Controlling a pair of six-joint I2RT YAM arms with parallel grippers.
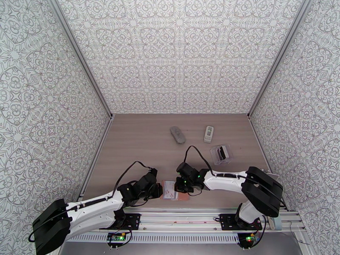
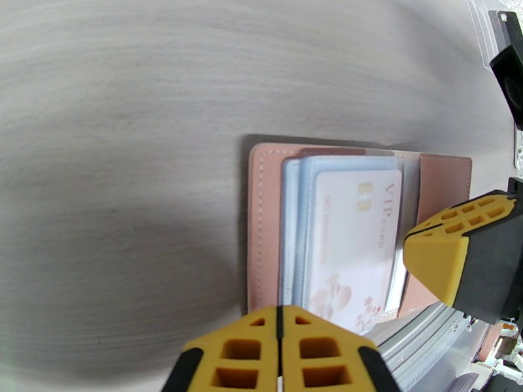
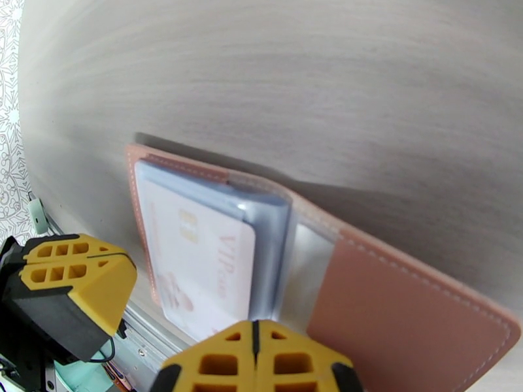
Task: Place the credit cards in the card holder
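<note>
As seen at lower centre, found pink card holder (image 1: 174, 191) open at the table (image 1: 140, 141) edge, white credit card (image 2: 353, 243) in its clear sleeve. Found left and right jaws both pressed together, empty. Risks shoving the holder off that edge through any low sweep by closed jaws.

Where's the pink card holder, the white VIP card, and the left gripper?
pink card holder (image 2: 263, 223): left wrist view, on its bare left leather edge.
white VIP card (image 2: 353, 243): left wrist view, the card's middle.
left gripper (image 2: 280, 313): left wrist view, where its shut fingertips meet.
</note>
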